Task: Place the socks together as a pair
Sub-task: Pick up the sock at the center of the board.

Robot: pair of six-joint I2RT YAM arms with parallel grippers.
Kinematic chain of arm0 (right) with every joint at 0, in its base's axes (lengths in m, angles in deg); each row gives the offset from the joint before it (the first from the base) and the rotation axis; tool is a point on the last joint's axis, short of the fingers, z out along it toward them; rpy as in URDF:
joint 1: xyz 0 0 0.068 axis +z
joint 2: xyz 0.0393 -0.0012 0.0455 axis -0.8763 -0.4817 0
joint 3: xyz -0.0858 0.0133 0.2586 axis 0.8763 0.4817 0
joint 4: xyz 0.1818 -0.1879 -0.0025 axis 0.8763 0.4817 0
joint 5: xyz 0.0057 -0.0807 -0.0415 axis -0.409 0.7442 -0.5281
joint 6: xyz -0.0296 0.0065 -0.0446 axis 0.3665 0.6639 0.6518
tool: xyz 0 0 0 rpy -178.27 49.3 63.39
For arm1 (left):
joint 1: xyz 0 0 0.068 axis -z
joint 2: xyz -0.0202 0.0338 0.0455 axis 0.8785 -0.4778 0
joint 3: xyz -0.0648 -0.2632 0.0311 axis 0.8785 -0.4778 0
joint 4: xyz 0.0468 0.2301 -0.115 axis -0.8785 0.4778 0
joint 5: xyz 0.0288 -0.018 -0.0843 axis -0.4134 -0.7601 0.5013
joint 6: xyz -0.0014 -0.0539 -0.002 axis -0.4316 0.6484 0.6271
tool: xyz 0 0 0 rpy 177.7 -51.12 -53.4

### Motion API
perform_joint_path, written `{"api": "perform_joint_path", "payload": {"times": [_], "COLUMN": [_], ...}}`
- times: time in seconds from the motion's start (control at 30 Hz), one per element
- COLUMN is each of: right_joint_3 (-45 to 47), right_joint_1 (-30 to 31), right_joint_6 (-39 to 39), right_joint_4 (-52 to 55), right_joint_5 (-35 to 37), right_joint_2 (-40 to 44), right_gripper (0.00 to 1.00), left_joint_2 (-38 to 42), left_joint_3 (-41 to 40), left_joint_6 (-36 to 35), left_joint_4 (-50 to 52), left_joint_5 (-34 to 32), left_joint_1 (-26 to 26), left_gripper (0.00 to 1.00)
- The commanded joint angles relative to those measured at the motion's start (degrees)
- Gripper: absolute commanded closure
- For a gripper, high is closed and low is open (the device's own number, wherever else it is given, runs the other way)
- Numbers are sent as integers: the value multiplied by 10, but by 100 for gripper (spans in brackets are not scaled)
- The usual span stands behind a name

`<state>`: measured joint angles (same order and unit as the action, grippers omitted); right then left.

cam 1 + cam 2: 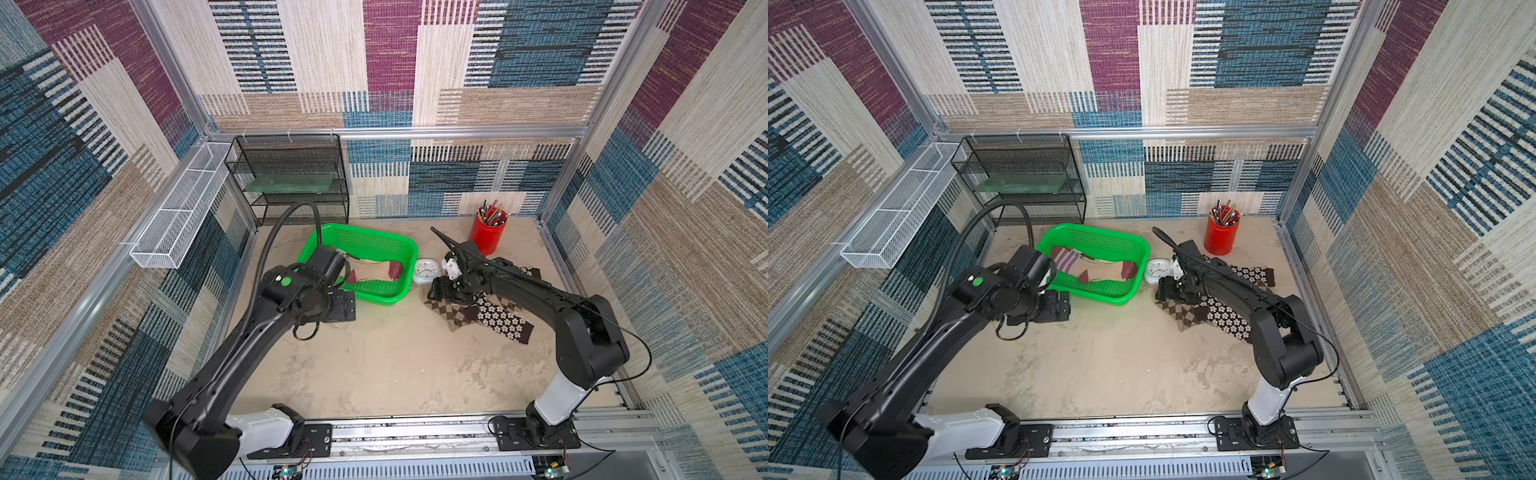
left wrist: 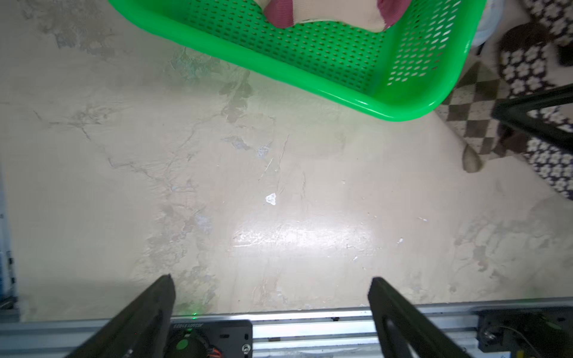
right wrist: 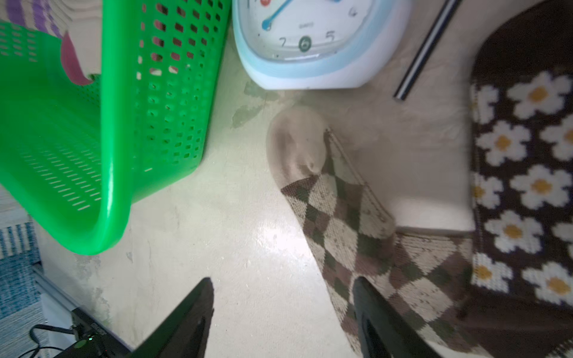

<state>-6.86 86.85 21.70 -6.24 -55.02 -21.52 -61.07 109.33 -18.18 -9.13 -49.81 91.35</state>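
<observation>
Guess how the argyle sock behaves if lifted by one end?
Probably floppy: the argyle sock lies flat and creased, so it should drape from a pinch. Likely light: thin knit. May drag the flowered sock overlapping it.

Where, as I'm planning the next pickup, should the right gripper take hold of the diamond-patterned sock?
Pinch the diamond-patterned sock just behind its plain toe, bringing the right gripper straight down from above. That end lies alone on the table, while the other end meets the flowered sock, so a grip near the toe would likely stay clear of it.
</observation>
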Motion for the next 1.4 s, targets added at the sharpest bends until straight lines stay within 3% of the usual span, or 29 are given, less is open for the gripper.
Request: {"api": "perform_joint_path", "payload": {"times": [0.0,0.2,0.37,0.67,0.83,0.93,1.0,1.1,1.37], "right_joint_3": [-21,-107,-174,-152,-138,-136,-133,-125,-144], "right_joint_1": [14,38,59,70,71,70,70,71,47], "right_joint_6": [-17,-40,-52,-94,-120,-125,-125,-113,-74], "right_joint_4": [17,18,47,32,1,-1,8,25,93], "right_joint_5": [68,134,152,220,248,249,247,248,140], "right_joint_2": [-31,-105,-158,-179,-188,-188,-167,-103,113], "right_gripper": [29,34,36,46,58,79,92,99,100], "left_joint_2": [60,148,186,205,209,212,215,225,255], "left_joint_3": [-67,-168,-199,-220,-227,-231,-234,-237,-232], "left_joint_6": [56,95,95,84,74,70,68,69,58], "left_joint_4": [-70,-80,-71,-71,-73,-76,-75,-74,-97], "left_joint_5": [-3,12,13,21,27,32,33,33,43], "left_joint_1": [-2,-3,-2,-4,-8,-12,-14,-16,-18], "left_gripper": [3,4,5,6,6,6,6,6,6]}}
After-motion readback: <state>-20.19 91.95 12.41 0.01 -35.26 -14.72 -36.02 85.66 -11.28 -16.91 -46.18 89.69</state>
